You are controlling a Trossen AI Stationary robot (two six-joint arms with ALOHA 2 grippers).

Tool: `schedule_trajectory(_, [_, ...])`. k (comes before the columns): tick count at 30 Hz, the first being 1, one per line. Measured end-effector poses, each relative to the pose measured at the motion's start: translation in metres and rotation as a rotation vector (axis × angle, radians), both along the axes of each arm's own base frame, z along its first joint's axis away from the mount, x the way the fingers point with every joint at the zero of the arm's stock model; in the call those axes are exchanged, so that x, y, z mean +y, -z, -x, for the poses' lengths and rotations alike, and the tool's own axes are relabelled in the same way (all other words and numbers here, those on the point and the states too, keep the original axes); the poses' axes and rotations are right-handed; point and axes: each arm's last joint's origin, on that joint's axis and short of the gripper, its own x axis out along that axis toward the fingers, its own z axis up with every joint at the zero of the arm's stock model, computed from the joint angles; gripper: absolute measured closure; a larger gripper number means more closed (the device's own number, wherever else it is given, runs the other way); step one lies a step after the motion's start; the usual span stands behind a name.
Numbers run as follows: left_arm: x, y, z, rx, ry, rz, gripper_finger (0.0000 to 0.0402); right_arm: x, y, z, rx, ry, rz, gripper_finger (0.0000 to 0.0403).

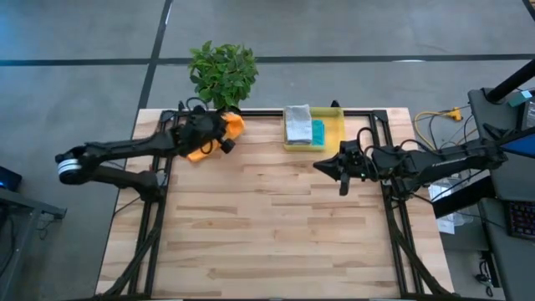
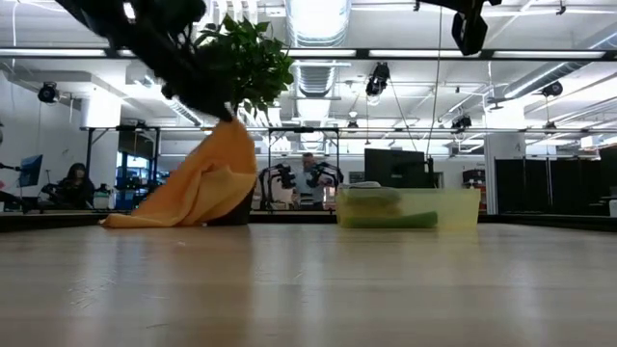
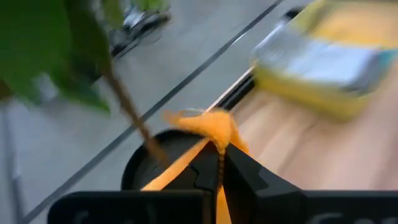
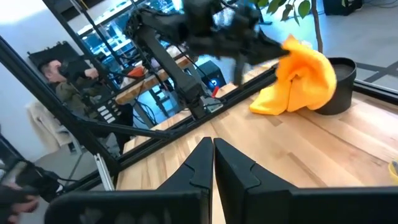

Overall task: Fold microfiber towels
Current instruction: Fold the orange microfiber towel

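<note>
My left gripper [image 1: 219,127] is at the table's far left, beside the plant pot, shut on the orange towel [image 1: 235,125]. In the low view the towel [image 2: 207,178] hangs from the gripper [image 2: 224,114]. My right gripper [image 1: 333,167] is shut and empty, held above the table [image 2: 469,34] near the yellow bin [image 1: 334,125]. A folded light grey towel [image 1: 298,124] and a teal towel [image 1: 318,132] lie in the bin. The yellow towel is out of view. My left gripper pinches a bunched part of the orange towel [image 3: 214,134] between its two fingers [image 3: 245,165]; how many layers, I cannot tell. The fingers come slanting down from the table's left. The towel hangs slack below them, and its lower end [image 2: 135,220] lies on the table.
A potted plant [image 1: 222,71] in a black pot [image 4: 341,78] stands at the far edge, right behind the orange towel. The bin stands at the far edge, right of centre. Bare wooden tabletop [image 1: 267,226] fills the middle and near side. People sit in the room beyond.
</note>
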Motion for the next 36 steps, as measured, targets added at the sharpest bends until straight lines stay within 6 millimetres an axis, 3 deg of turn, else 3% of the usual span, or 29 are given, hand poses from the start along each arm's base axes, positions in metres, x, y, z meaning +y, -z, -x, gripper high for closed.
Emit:
schedule_trajectory(11, [-0.073,-0.079,0.012,-0.133,0.618,0.052,0.0401,0.005,0.005,-0.022,-0.045,-0.059,0.029,0.0394])
schedule_trajectory(16, [-0.094,-0.108,-0.002,-0.086,0.741,0.061,0.0401,0.009,0.004,-0.041,-0.165,-0.106,0.055,0.0387])
schedule_trajectory(20, [-0.106,-0.128,-0.021,0.013,0.824,0.024,0.0402,0.012,0.005,-0.058,-0.147,-0.112,0.104,0.0361])
schedule_trajectory(30, [-0.117,-0.157,-0.069,0.485,1.018,-0.163,0.0402,0.019,-0.009,-0.106,-0.142,-0.152,0.161,0.0265])
schedule_trajectory(32, [-0.120,-0.159,-0.075,0.644,1.000,-0.306,0.0402,0.019,-0.011,-0.115,-0.135,-0.146,0.174,0.0251])
schedule_trajectory(36, [-0.124,-0.150,-0.087,1.162,0.842,-0.737,0.0401,0.019,-0.016,-0.131,-0.108,-0.138,0.244,0.0232])
